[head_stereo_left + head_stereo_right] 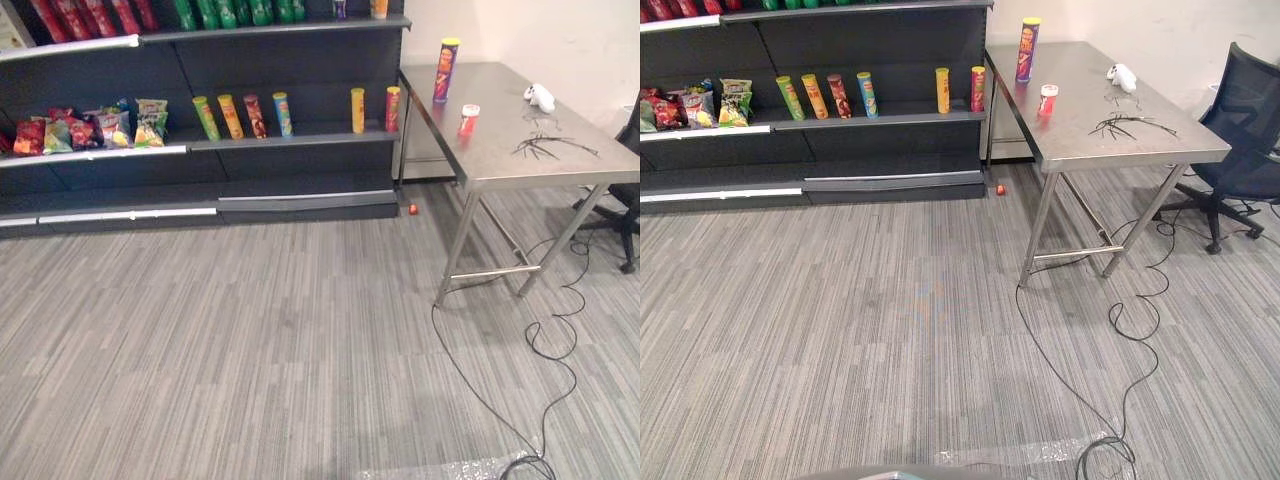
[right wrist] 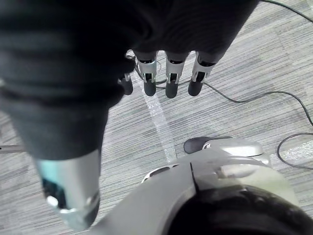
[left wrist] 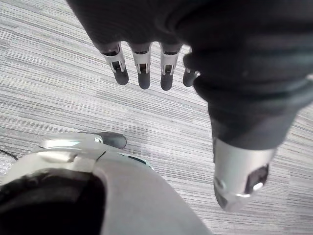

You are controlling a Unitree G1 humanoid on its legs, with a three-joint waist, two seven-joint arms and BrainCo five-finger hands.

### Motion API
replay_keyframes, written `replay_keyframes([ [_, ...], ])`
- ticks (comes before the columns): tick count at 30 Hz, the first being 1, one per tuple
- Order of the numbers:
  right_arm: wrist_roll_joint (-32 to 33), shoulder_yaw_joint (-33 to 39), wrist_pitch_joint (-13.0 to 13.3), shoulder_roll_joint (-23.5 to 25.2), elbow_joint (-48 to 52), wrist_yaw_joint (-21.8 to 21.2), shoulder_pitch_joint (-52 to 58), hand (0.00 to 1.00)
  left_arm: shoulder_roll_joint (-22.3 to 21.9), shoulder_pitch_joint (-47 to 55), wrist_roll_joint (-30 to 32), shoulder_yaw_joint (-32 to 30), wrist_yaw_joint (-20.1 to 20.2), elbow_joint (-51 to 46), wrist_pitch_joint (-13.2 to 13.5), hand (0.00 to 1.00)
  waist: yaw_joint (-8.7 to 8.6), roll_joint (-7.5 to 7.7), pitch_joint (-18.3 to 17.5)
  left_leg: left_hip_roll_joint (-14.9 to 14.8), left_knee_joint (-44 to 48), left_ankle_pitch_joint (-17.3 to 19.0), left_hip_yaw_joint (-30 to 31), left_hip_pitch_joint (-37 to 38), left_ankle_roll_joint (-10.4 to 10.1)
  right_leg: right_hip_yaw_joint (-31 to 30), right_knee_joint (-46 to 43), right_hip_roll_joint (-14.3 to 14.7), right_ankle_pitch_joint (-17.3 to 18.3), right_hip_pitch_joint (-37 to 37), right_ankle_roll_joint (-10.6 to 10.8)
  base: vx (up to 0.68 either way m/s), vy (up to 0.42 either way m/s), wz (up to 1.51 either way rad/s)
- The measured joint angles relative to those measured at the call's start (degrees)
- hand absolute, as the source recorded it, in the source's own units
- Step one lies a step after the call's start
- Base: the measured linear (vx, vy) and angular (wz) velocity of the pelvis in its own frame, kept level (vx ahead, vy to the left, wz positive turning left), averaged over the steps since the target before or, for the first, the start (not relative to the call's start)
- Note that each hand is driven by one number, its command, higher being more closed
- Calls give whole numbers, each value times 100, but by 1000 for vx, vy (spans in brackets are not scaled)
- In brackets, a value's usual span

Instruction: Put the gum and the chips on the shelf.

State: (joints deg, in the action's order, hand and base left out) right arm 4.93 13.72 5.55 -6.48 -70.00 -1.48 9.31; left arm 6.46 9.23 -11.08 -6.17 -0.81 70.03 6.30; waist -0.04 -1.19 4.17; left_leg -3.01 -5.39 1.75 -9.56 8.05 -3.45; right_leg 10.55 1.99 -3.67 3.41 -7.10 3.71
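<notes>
While the left hand (image 3: 143,68) hangs over the carpet (image 1: 250,340) with its fingers straight and apart, holding nothing, the work begins with a walk, not a reach. Far left stands the shelf (image 1: 290,141). Its middle board carries snack bags (image 1: 90,128) and a row of upright cans (image 1: 230,116). A bare stretch between the blue can (image 1: 283,113) and the yellow can (image 1: 357,110) looks the safest landing spot. Close beside the shelf's right end is the steel table (image 1: 520,160). The chips can (image 1: 445,70) stands upright at the table's far corner nearest the shelf, and the gum (image 1: 468,120) is just right of it and nearer. I would approach the table's near-left side, stop square to it, and take the tall can around its middle so it does not tip. The right hand (image 2: 171,83) hangs likewise, fingers loose and empty, and seems the likelier one for the gum.
</notes>
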Motion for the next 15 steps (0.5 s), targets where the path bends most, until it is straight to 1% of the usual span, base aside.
replay_keyframes([
  [1, -1, 2, -1, -3, -19, -7, -25, 0, -1, -6, 0, -2, 1, 2, 18, 0, 6, 58, 67, -9, -1, 8, -78, 27, -11, -4, 14, 7, 1, -25, 2, -1, -12, -5],
  [2, -1, 5, 2, -1, -17, -8, -39, 0, 0, -5, 0, -2, 1, 5, 26, 0, 4, -5, 42, -12, -1, 12, -83, 44, -18, -3, 20, 11, 2, -36, 4, -2, -16, -5],
  [3, -1, 11, 2, -1, -17, -11, -40, 0, 0, -5, 0, -2, 0, 12, 27, 0, 1, 32, 64, -13, -2, 14, -84, 44, -22, -3, 25, 13, 3, -37, 4, 0, 0, 0],
  [4, -1, 66, 3, 8, -18, -14, -50, 0, 0, -14, 0, -2, 1, 19, 42, 0, 1, -11, 64, -18, -3, 14, -86, 56, -22, -3, 36, 17, 2, -56, 6, 0, 0, 0],
  [5, -1, 81, 3, 10, -18, -15, -52, 0, -2, -15, 0, -2, 0, 21, 53, 0, 1, -7, 71, -19, -4, 15, -86, 60, -22, -2, 40, 19, 1, -61, 8, -39, -25, 0],
  [6, -8, 111, 2, 14, -18, -19, -56, 0, -4, -18, 0, -2, -1, 30, 60, 0, 1, 49, 111, -26, -15, 15, -94, 67, -22, -4, 46, 24, -4, -65, 16, -46, -21, -1],
  [7, -19, 118, 1, 16, -18, -20, -70, 0, -3, -35, 0, -2, 1, 36, 61, 0, 2, 1, 122, -34, -23, 16, -104, 107, -23, -7, 59, 33, -8, -106, 21, -55, -22, -3],
  [8, -34, 118, 1, 15, -18, -21, -69, 0, -3, -38, 0, -2, 1, 44, 60, 0, 5, 43, 149, -38, -36, 16, -110, 113, -23, -10, 63, 37, -8, -111, 21, -62, -24, -4],
  [10, -44, 118, 1, 14, -18, -25, -75, 0, -3, -40, 2, 1, 1, 50, 60, 0, 3, 20, 139, -54, -37, 15, -137, 113, -21, -17, 86, 53, -16, -111, 32, -56, -22, -5],
  [11, -44, 118, 1, 13, -18, -26, -75, 0, -4, -41, 2, 1, 1, 52, 60, 0, 5, 51, 158, -65, -38, 14, -157, 114, -20, -25, 94, 62, -19, -108, 37, -46, -22, -6],
  [13, -36, 118, 2, 13, -18, -30, -75, 0, -3, -42, 2, 7, 1, 58, 60, 0, 5, 21, 140, -75, -38, 13, -177, 116, -19, -31, 98, 70, -19, -106, 37, -39, -22, -5],
  [15, 30, 118, 3, 11, -19, -40, -72, 0, -3, -43, 2, 13, 1, 61, 61, 0, 4, 41, 155, -80, -39, 14, -196, 114, -20, -39, 115, 78, -23, -104, 36, -14, -17, -3],
])
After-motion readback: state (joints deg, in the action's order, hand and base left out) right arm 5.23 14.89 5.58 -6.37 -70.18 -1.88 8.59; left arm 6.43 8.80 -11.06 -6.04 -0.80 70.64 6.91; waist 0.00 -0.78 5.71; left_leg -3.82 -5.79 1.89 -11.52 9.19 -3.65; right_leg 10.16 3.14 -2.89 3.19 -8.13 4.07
